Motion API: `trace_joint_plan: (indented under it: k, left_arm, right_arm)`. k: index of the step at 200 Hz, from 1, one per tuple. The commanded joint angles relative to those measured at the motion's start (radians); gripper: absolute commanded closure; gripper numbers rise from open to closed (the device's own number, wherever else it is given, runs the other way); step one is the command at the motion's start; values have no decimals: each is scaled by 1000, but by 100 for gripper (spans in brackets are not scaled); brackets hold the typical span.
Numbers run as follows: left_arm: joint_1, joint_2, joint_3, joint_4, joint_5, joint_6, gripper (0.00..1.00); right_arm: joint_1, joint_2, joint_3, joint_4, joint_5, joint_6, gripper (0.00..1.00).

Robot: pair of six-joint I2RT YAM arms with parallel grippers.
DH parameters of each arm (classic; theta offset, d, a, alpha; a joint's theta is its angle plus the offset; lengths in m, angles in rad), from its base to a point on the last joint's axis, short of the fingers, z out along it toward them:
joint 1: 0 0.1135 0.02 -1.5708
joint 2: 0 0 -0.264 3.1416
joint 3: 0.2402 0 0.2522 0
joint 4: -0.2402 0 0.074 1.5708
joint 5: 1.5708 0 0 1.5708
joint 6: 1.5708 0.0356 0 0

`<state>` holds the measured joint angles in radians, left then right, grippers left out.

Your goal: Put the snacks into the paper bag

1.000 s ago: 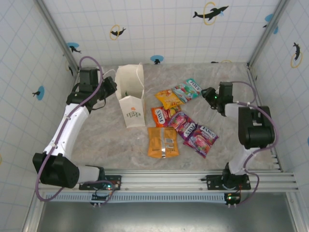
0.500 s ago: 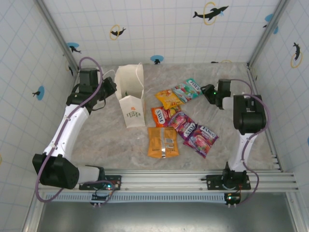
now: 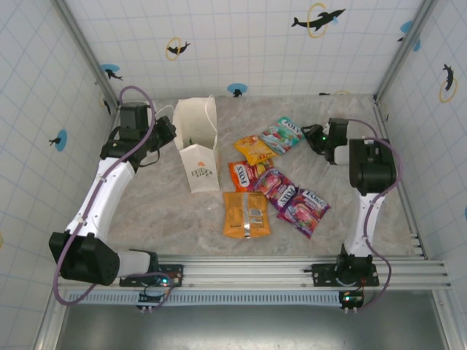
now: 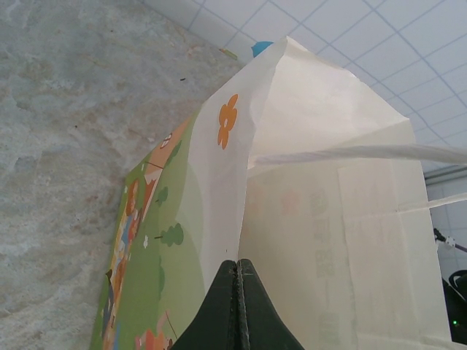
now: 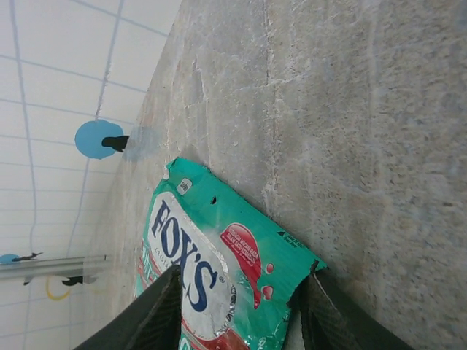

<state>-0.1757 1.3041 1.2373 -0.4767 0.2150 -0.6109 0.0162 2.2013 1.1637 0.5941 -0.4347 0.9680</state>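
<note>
The white paper bag [image 3: 198, 149] stands upright at the left of the table. My left gripper [image 3: 168, 131] is shut on the bag's top rim [image 4: 244, 175], with the paper edge running between the closed jaws of that left gripper [image 4: 237, 268]. The snacks lie to the right of the bag: yellow [image 3: 254, 148], red-orange [image 3: 243, 175], orange [image 3: 246, 214], two magenta ones [image 3: 277, 186] [image 3: 305, 210] and a teal packet [image 3: 283, 135]. My right gripper [image 3: 306, 136] is low at the teal packet [image 5: 219, 248]. Its fingers [image 5: 157, 310] stand apart on either side of the packet's near end.
Tiled walls close in the table at the back and on both sides. Bare marble surface [image 3: 160, 211] lies in front of the bag and behind the packets. The packets lie close together, and some overlap.
The right arm has swung round and its gripper has moved back and left onto the teal packet, with the jaws narrowing a little. The left arm and the bag are still.
</note>
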Motion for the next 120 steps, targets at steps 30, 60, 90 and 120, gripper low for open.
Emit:
trace_joint_plan:
  k: [30, 60, 90, 120]
  left_arm:
    - [1, -9, -10, 9, -16, -20, 100]
    - [1, -9, -10, 8, -23, -20, 100]
    - [0, -6, -10, 7, -21, -18, 100]
    - [-1, -6, -9, 8, -17, -18, 100]
  right_arm:
    - [1, 79, 67, 30, -26, 26, 76]
    - [1, 79, 79, 26, -26, 9, 94]
    - [4, 19, 42, 22, -13, -29, 100]
    - [11, -106, -41, 10, 23, -95, 100]
